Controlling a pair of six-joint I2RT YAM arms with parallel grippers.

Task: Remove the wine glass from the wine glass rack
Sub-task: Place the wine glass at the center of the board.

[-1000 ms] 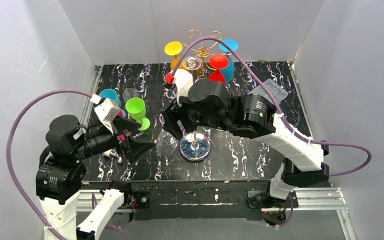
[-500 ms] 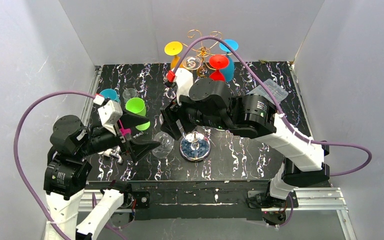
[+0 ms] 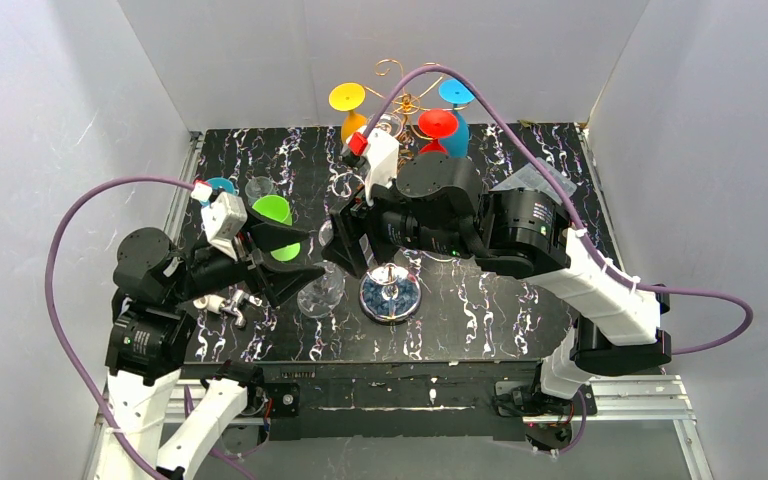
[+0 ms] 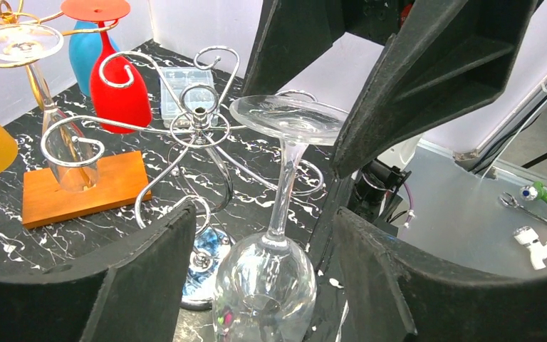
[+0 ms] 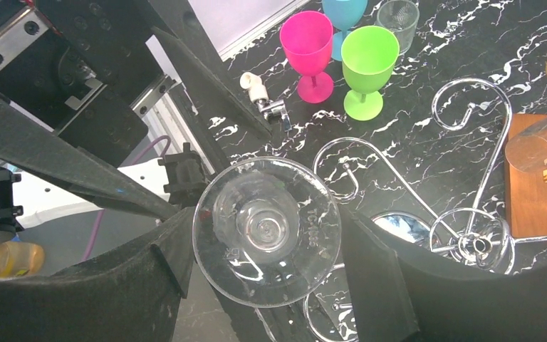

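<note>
A clear wine glass (image 4: 265, 283) hangs upside down, foot up and bowl down, in the lower centre of the left wrist view. It is just to the right of the silver wire wine glass rack with curled scroll arms and a round bluish base (image 4: 199, 121). From above, it sits left of that base at mid-table. The left gripper (image 3: 290, 263) stands open at the stem, above the bowl. Its black fingers (image 4: 149, 274) are level with the stem, with a gap showing between the glass and each one. The right gripper (image 5: 269, 219) comes in from above and grips the glass by its round foot, whose rim meets both inner faces of its fingers (image 5: 135, 285). The foot is clear of the scroll arms. A gold wire rack on an orange wooden block (image 4: 85, 191) stands behind, at the upper left.
</note>
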